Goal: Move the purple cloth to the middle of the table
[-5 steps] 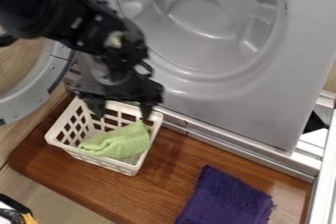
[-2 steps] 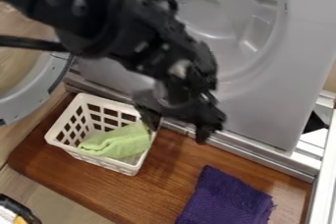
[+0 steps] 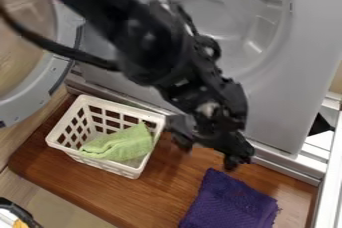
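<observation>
Basically, purple cloth (image 3: pixel 230 204) lies flat-ish on the wooden tabletop (image 3: pixel 127 194), btm R of view, one corner pointing up twd the gripper (image 3: pixel 206 153). Upper edge slants down to R; L edge runs down-L to btm of view. Btm part's cut off, so can't tell which way the long axis goes. Gripper's up-L of cloth, pointing down, fingers spread w/ a gap btwn: one near R side of the white basket (image 3: pixel 93 161), other near cloth's top corner in view; can't tell its ht. Basket's on tabletop, L of cloth, upright, w/ green cloth (image 3: pixel 120 144) inside, bunched, slanting up to R. Behind tabletop: gray machine (image 3: pixel 287 77), its round door (image 3: pixel 23 109) swung out at L.
</observation>
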Motion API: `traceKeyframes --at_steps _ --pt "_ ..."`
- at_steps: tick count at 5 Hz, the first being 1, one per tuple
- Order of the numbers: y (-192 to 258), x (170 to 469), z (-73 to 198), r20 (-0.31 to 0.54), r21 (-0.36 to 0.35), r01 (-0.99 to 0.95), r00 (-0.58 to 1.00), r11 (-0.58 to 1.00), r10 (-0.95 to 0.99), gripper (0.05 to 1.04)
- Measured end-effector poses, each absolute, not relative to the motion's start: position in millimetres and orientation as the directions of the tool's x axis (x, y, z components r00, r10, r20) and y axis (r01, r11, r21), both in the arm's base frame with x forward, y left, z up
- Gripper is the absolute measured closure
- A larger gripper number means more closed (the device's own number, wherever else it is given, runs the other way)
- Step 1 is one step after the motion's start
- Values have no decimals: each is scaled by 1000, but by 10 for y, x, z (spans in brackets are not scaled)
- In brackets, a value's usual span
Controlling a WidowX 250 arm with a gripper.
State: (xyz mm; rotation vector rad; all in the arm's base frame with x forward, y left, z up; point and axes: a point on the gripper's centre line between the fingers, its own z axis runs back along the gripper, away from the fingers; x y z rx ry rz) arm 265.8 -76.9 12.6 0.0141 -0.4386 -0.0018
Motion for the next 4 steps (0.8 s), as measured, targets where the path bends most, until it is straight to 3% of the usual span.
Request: traceKeyframes --at_steps 2,4 --pt "-963 2600 -413 346 3 84 935 996 -80 84" --pt "-1120 2630 -663 309 1 138 942 990 -131 85"
